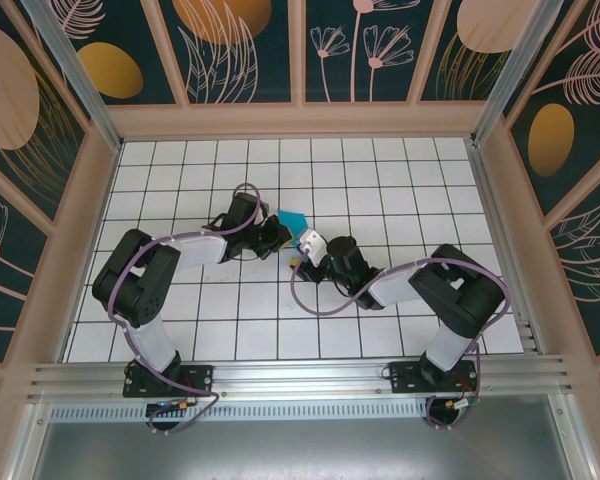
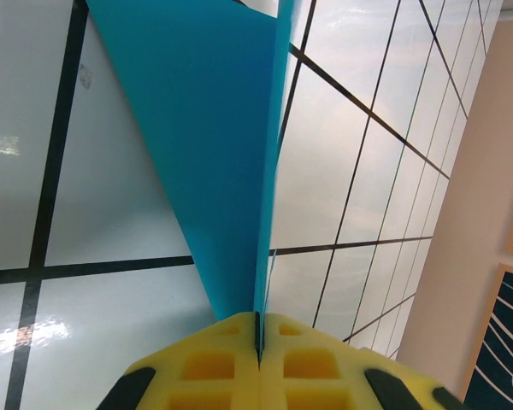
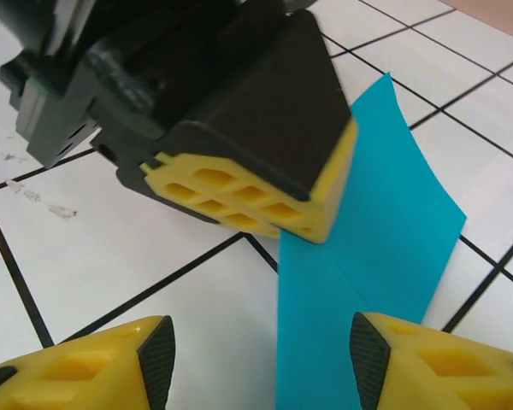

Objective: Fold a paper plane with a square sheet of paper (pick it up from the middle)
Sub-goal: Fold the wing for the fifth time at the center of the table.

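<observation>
The square sheet of paper (image 1: 295, 218) is teal-blue and folded into creased layers. It stands on edge above the tiled floor near the table's middle. My left gripper (image 1: 282, 233) is shut on its lower corner. In the left wrist view the yellow fingertips (image 2: 231, 359) pinch the folded paper (image 2: 214, 154), which rises away edge-on. My right gripper (image 1: 304, 245) faces the left one closely. From the right wrist its jaws (image 3: 261, 363) stand open around the paper's near part (image 3: 385, 222), just below the left gripper (image 3: 312, 222).
The white tiled floor (image 1: 380, 190) with black grid lines spreads all round the grippers. Pink-framed patterned walls (image 1: 300, 115) close the back and both sides. A metal rail (image 1: 300, 375) with both arm bases runs along the near edge.
</observation>
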